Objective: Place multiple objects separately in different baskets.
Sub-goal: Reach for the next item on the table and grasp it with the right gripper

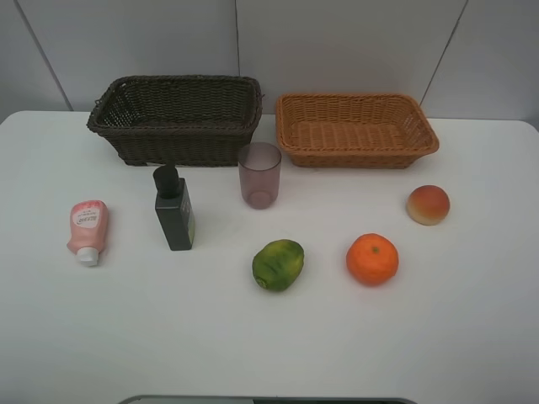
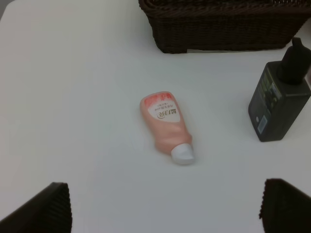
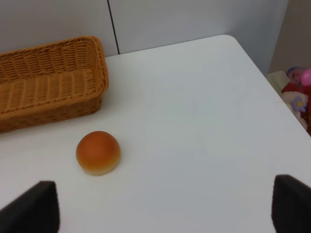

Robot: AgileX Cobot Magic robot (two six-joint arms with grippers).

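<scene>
On the white table stand a dark brown basket (image 1: 177,118) at the back left and an orange-tan basket (image 1: 355,128) at the back right, both holding nothing. In front lie a pink tube (image 1: 88,229), a dark green pump bottle (image 1: 173,209), a purple cup (image 1: 259,174), a green fruit (image 1: 278,264), an orange (image 1: 372,258) and a peach (image 1: 428,204). Neither arm shows in the high view. The left gripper (image 2: 165,206) is open above the table, with the tube (image 2: 166,126) and bottle (image 2: 280,97) ahead of it. The right gripper (image 3: 165,206) is open, with the peach (image 3: 98,152) ahead of it.
The table's right edge (image 3: 272,82) shows in the right wrist view, with colourful items (image 3: 299,90) beyond it off the table. A grey panelled wall (image 1: 269,42) stands behind the baskets. The brown basket's wall (image 2: 223,24) fills the right part of the far side of the left wrist view.
</scene>
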